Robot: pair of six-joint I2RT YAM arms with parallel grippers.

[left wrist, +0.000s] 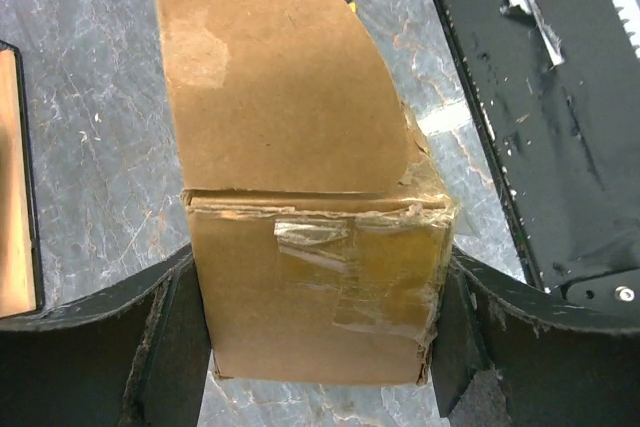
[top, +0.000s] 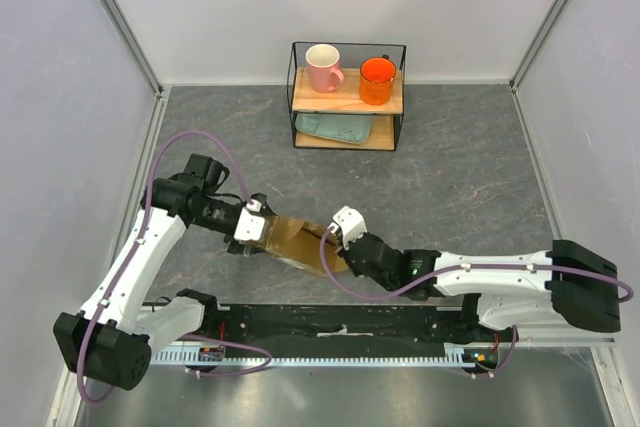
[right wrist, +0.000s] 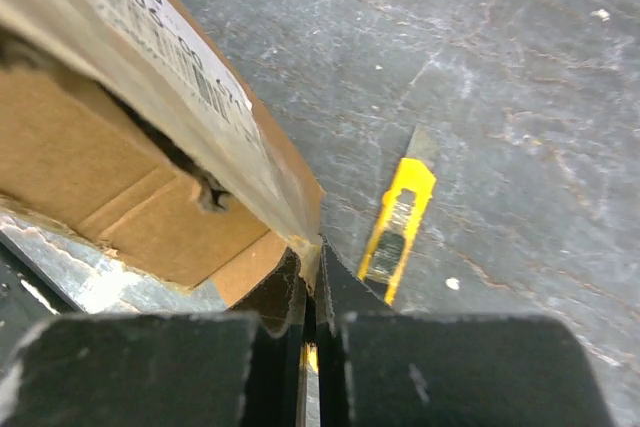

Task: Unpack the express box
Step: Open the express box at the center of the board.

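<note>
1. The express box (top: 295, 244) is held above the grey desk (top: 470, 177) between the two grippers. One short end is in the left gripper and one flap is in the right gripper.
2. The left gripper (left wrist: 320, 352) has its jaws wide apart, but both fingers (left wrist: 175, 347) press on the side walls of the box end, so it is gripping the box. I think this hold keeps the box steady against a pull from the other side.
3. The right gripper (right wrist: 310, 282) is closed flat on the thin edge of the flap (right wrist: 255, 162), which carries the white label (right wrist: 150, 37). A dark gap shows under the flap, so the box seems partly open, and this pinch probably serves to lift the flap further.
4. The box is matte brown cardboard. At the left gripper its edge is frayed, with torn, wrinkled clear tape (left wrist: 360, 272) and a pale patch where the paper skin is peeled off.
5. A yellow utility knife (right wrist: 400, 217) lies flat on the desk just beyond the right gripper's fingertips, apart from the box, and nothing touches it.
6. The desk surface looks like dark marbled stone with small white scratches.
</note>
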